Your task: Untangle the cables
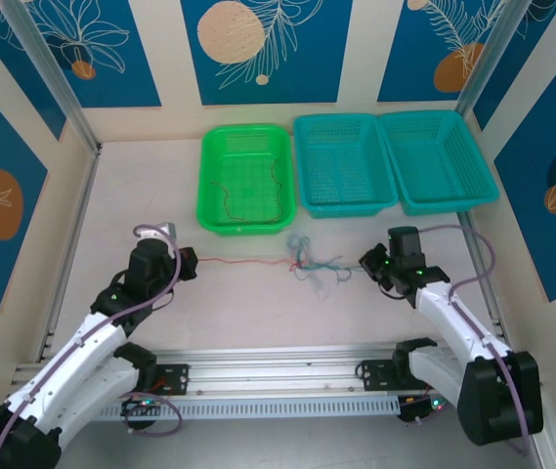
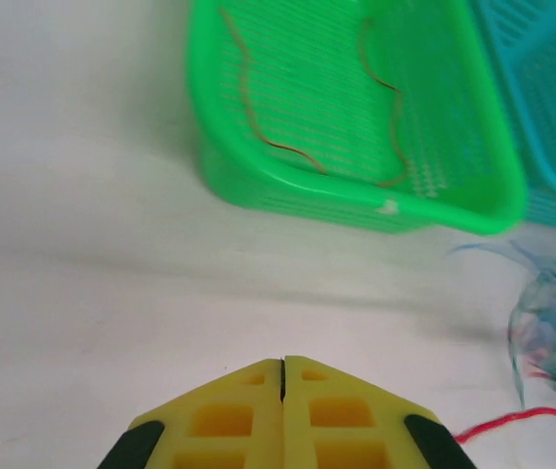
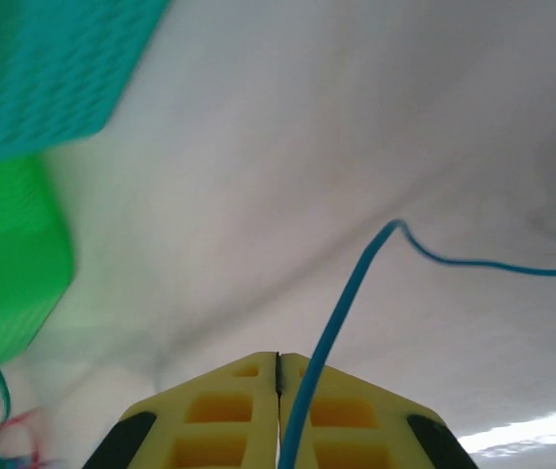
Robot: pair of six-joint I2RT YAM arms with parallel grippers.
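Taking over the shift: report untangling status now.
Left gripper jaws shut on red cable, taut to the knot. Right gripper jaws shut on blue cable. Knot not yet undone; two cables in green basket.

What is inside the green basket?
Two curly red-brown cable strands lie on the basket floor. Whether they join near the front wall is too fine to tell.

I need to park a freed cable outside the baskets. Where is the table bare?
Bare table lies between the left wall and the green basket, and between the tangle and the near rail. Crowded: the strip before the baskets, where the red cable stretches from the left gripper to the tangle beside the right gripper.
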